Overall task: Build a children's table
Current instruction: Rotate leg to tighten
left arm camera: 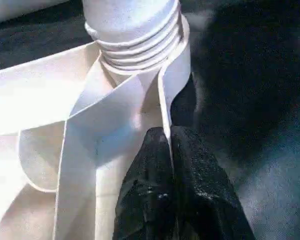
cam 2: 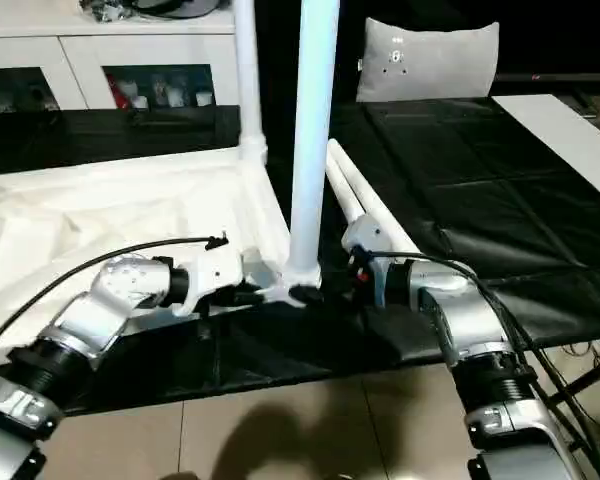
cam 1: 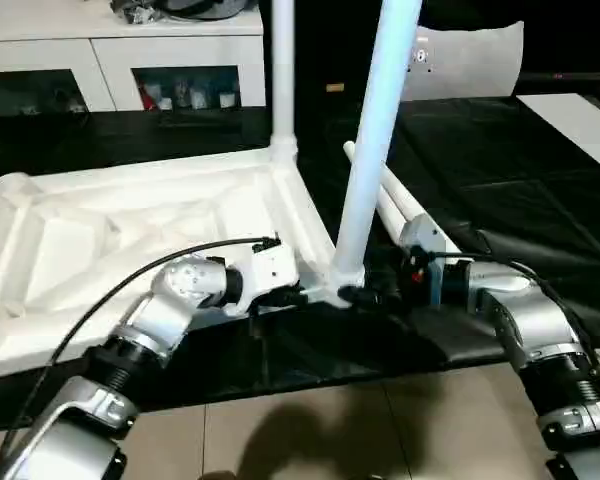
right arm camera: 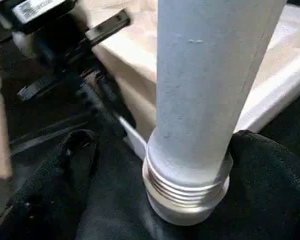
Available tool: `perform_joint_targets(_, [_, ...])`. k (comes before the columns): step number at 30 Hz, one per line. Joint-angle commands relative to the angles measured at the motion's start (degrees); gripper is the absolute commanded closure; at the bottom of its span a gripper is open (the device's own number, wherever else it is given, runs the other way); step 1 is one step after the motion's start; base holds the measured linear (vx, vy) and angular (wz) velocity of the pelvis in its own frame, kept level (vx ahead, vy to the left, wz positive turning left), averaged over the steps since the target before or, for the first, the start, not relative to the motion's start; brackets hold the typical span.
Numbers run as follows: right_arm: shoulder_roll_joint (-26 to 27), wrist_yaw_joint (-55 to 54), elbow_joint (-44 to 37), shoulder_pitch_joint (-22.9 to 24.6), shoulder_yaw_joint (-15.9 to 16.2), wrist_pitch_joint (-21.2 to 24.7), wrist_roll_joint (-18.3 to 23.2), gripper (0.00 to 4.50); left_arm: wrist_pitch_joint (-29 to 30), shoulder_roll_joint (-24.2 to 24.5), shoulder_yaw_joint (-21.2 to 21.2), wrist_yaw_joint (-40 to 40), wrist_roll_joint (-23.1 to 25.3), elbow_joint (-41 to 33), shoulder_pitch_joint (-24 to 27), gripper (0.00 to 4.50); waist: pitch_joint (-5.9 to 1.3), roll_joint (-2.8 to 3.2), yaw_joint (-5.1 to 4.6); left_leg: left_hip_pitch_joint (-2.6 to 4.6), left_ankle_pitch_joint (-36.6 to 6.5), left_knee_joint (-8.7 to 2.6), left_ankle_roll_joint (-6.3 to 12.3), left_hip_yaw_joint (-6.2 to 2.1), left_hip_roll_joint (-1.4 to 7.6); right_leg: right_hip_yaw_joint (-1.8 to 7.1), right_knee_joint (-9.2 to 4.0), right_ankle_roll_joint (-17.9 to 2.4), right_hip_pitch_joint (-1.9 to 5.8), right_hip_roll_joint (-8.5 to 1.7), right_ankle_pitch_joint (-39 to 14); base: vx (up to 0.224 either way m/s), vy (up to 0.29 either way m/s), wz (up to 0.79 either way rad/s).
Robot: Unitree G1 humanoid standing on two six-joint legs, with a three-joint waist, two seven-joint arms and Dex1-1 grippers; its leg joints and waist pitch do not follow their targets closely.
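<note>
The white table top lies upside down on the black-covered work table, ribs facing up. One white leg stands upright in the far corner socket. A second leg stands in the near corner socket, its threaded end at the socket. Two loose legs lie side by side to the right. My left gripper is shut on the thin rim wall beside that near socket. My right gripper is open around the near leg's base, one of its fingers standing apart from the tube.
The work table's front edge runs just under both grippers, with tiled floor below. A white cabinet stands at the back left, a grey cushion at the back, and a white board at the far right.
</note>
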Motion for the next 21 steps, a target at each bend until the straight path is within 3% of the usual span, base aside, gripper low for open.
perform_joint_targets(1, [-0.4,1.6,0.0,-0.4,0.5,-0.3,0.4,0.32,-1.6,0.8,-4.0,-4.3,1.7,1.0,0.7,4.5,-3.59,-0.18,0.12,-0.31,-7.0,-3.66,4.22,0.05,1.5,3.17,-4.03,-11.3,3.49,-3.81,-11.2,0.0,0.0,0.0])
perform_joint_targets(5, [-0.2,4.7,0.6,-0.9,1.5,1.7,1.3,0.57,-3.3,1.8,-4.9,-9.0,0.2,0.3,0.9,4.5,-3.64,-0.34,0.4,-0.31,-7.0,-3.63,4.21,0.1,1.53,3.15,-3.87,-11.7,3.58,-3.87,-11.1,0.0,0.0,0.0])
perform_joint_targets(10, [0.2,6.3,1.2,-0.7,2.7,2.8,1.6,0.89,-4.8,1.8,-5.2,-9.7,0.3,1.2,0.6,4.5,-3.58,-0.21,0.98,-0.21,-7.5,-3.66,3.58,0.17,1.56,3.2,-4.07,-11.1,3.48,-3.94,-12.7,0.0,0.0,0.0])
perform_joint_targets(11, [0.3,6.3,1.3,-0.7,2.7,2.8,1.6,1.2,-4.8,1.8,-5.2,-9.8,0.2,1.3,0.6,4.5,-3.59,-0.22,1.03,-0.22,-7.4,-3.67,3.46,0.13,1.59,3.19,-4.02,-11.0,3.49,-3.96,-12.7,0.0,0.0,0.0])
perform_joint_targets(12, [0.4,6.3,1.4,-0.6,2.7,2.7,1.5,1.23,-4.9,1.8,-5.2,-9.9,0.2,1.3,0.6,4.5,-3.65,-0.24,1.11,-0.19,-7.0,-3.66,3.26,0.13,1.59,3.22,-3.93,-11.0,3.47,-3.93,-12.1,0.0,0.0,0.0])
perform_joint_targets(21, [1.0,7.1,0.7,0.7,3.0,4.5,2.0,1.99,-5.1,1.7,-4.8,-10.8,-0.1,1.4,1.0,4.5,-3.75,-0.27,1.2,-0.24,-6.4,-3.56,3.35,0.16,1.52,3.18,-3.77,-11.1,3.59,-3.87,-11.0,0.0,0.0,0.0])
